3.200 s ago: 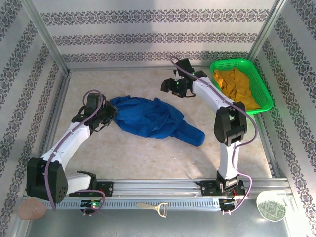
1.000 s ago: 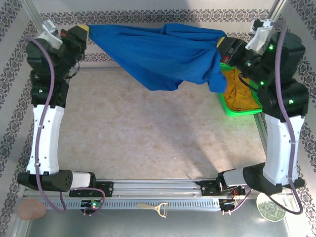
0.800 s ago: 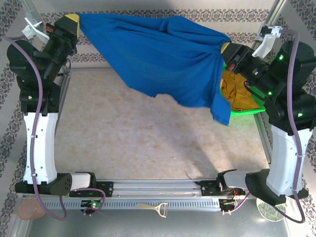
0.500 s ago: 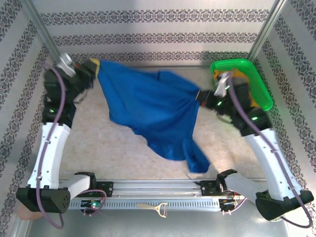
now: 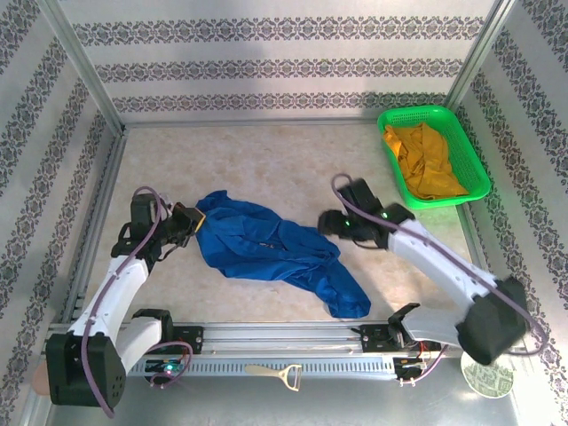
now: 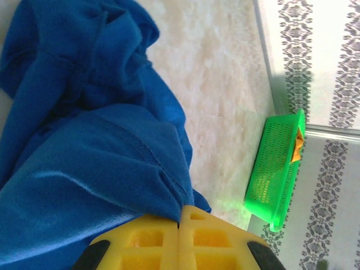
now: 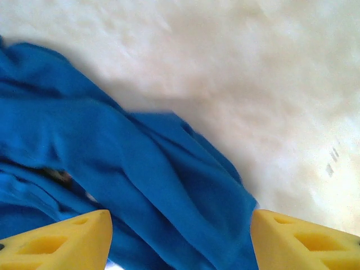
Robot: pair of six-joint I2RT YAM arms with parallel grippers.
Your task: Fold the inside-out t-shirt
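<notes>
Beige tabletop (image 5: 266,160) is carrying the crumpled t-shirt (image 5: 266,248). Left hand (image 5: 185,222) is pinching its edge, fingers pressed together. Right hand (image 5: 327,224) is hanging spread wide over the cloth.

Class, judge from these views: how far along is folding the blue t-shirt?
Done: nothing; the t-shirt lies crumpled on the table, no fold made. In hand: left fingers pinch its edge; right fingers stand open above it. Left: spreading it flat, then every fold.
</notes>
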